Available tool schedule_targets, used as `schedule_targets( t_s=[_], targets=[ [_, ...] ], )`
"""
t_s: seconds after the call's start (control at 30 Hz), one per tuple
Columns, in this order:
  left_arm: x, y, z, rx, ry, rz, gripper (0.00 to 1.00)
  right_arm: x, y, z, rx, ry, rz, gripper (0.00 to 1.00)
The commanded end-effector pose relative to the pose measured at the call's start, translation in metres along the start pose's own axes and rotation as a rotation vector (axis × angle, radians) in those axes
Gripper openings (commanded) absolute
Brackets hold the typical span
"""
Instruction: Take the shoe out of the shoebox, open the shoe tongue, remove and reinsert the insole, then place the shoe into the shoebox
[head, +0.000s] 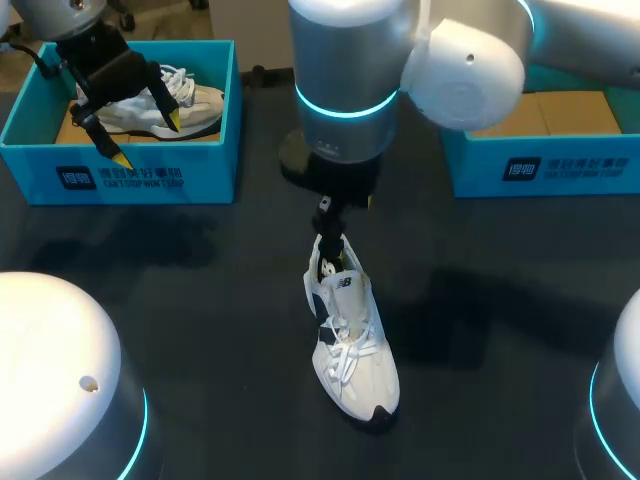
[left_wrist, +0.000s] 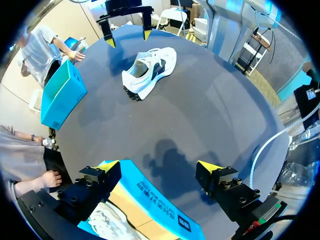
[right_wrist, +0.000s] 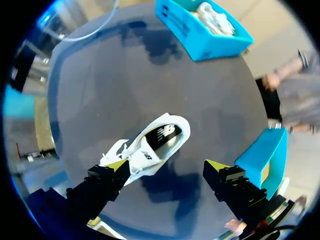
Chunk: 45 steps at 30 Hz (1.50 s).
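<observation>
I see right end effector over heel end of white shoe — fingers spread wide, gripping nothing, one finger just beside shoe. Shoe sits mid-bench, opening up, outside both boxes. Left end effector hangs over left shoebox — fingers wide, empty. Second shoe lies inside that box. Right shoebox stands well apart at far right.
</observation>
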<state>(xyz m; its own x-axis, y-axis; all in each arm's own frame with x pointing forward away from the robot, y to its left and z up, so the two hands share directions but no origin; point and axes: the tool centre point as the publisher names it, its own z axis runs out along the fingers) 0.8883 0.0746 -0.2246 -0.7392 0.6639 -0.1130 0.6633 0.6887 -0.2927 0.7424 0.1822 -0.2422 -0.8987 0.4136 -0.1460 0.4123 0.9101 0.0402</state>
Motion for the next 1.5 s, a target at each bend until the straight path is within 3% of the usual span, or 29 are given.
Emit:
schedule_targets(
  t_s=[0.03,0.37,0.47,0.67,1.17,1.5],
  targets=[
    [0.0,0.0,0.0,-0.001,0.002,0.001,1.0,-0.005,0.003,0.009,-0.06,-0.012,-0.245,1.0],
    [0.0,0.0,0.0,-0.001,0.002,0.001,1.0,-0.005,0.003,0.009,-0.06,-0.012,-0.245,1.0],
    [0.0,0.0,0.0,-0.001,0.002,0.001,1.0,-0.012,0.023,0.025,-0.067,-0.018,-0.299,1.0],
    [0.0,0.0,0.0,-0.001,0.002,0.001,1.0,-0.023,0.04,0.043,-0.077,-0.044,-0.394,1.0],
    [0.0,0.0,0.0,-0.001,0.002,0.001,1.0,-0.031,0.06,0.082,-0.068,-0.032,-0.582,1.0],
    [0.0,0.0,0.0,-0.001,0.002,0.001,1.0,-0.035,0.059,0.117,-0.084,0.047,-0.581,1.0]
  ],
)
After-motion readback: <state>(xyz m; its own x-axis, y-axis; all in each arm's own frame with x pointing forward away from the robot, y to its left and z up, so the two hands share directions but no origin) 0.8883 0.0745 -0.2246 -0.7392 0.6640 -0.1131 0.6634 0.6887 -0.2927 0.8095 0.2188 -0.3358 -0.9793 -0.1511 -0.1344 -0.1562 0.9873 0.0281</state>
